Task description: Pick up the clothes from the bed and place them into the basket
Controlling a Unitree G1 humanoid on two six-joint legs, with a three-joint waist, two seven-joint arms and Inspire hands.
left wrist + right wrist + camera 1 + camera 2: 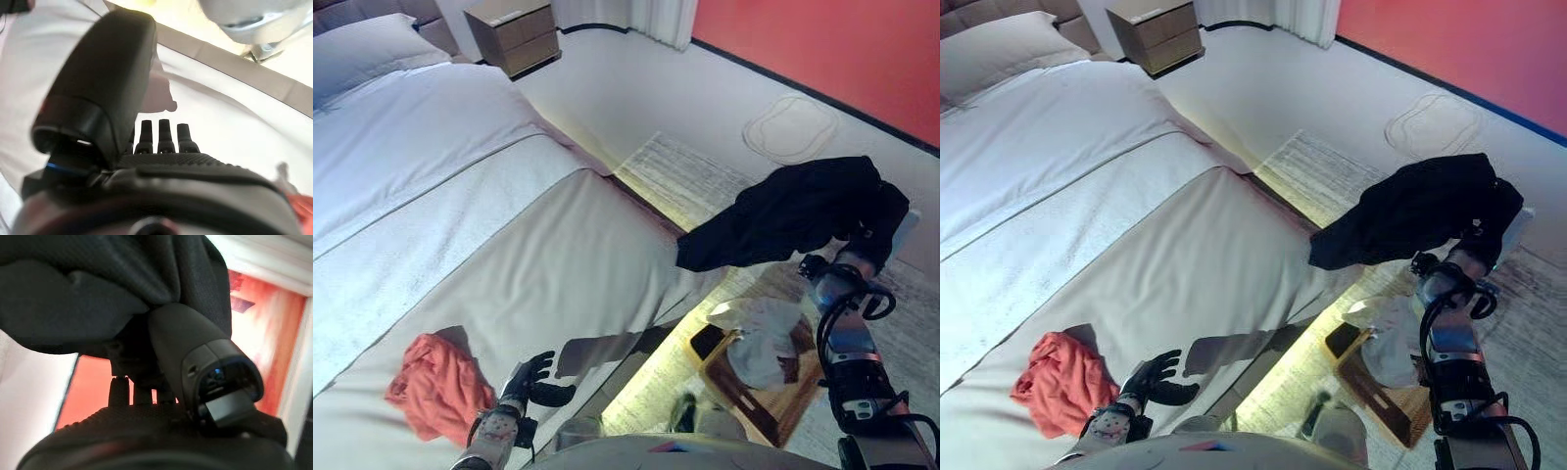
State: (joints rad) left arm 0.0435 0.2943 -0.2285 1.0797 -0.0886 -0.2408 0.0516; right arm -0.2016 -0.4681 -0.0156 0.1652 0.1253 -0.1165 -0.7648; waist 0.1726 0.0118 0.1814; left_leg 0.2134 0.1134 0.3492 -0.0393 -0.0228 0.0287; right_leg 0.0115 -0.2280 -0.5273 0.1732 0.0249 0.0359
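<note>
The left hand point(530, 380) moves with fingers spread, holding nothing, over the near bed point(578, 255) edge, just right of a red garment point(435, 387) not yet collected. On the floor to the right, the basket point(764, 377) already holds pale clothes. Above and beyond it, the right hand point(186, 357) clenches a black garment point(798, 211), not yet dropped in.

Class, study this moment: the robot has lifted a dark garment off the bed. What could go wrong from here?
The black garment in the right hand hangs wide over the floor, so a trailing end may miss the basket. The basket already holds a white item, leaving some room. The orange garment on the bed remains, beside the open left hand.
</note>
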